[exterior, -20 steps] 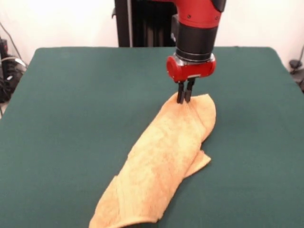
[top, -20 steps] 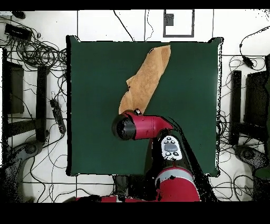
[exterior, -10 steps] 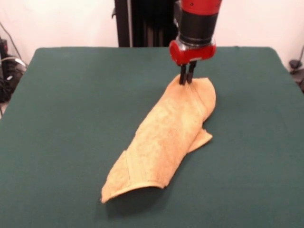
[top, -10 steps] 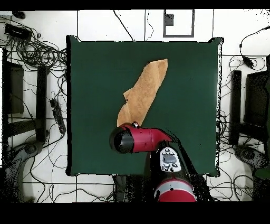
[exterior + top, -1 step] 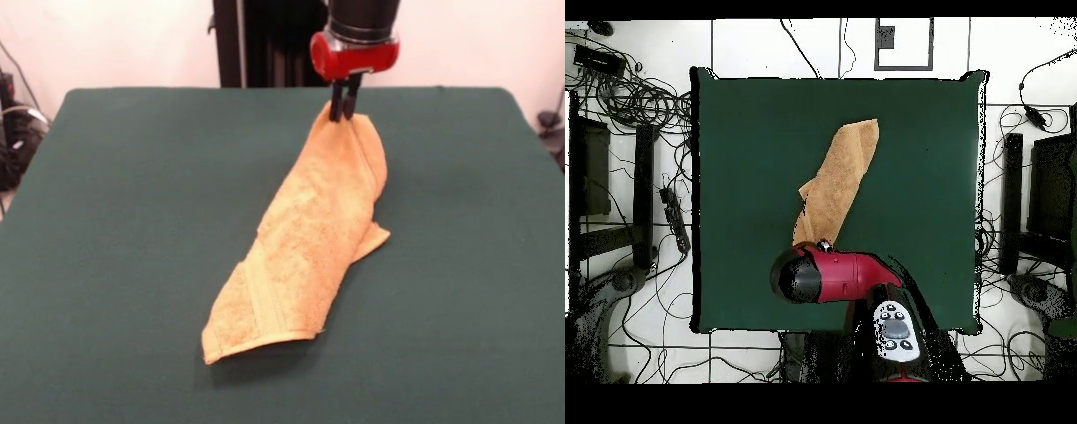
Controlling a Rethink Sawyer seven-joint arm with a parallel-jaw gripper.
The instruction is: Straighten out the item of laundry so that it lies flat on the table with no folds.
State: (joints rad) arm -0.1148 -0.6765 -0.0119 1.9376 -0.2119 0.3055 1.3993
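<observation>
On the table (image 5: pixel 124 203), front view, going L to R: bare dark green felt on the L side, then the towel (image 5: pixel 305 243) near the middle, a bit R of centre. It's orange-tan and bunched lengthwise into a long narrow roll-like shape running diagonally from lower L up to upper R. Low end is near the front edge w/ a woven band across it; that end curls up slightly, shadow under it. A small flap pokes out on the R side about halfway along. Label not visible. The underside and any inner folds are hidden.

Top end of the towel is lifted off the felt, pinched by the gripper (image 5: pixel 342 110); its two dark fingers are close together, clamped on the cloth. Red wrist just above them, arm cut off at the top edge.

Overhead view, L to R: cables and floor clutter beyond the table (image 5: pixel 735 150) edge, then the towel (image 5: pixel 837 180) as a slanted strip, centre-ish. Its lower end disappears under the red arm, so the gripper itself can't be made out there.
</observation>
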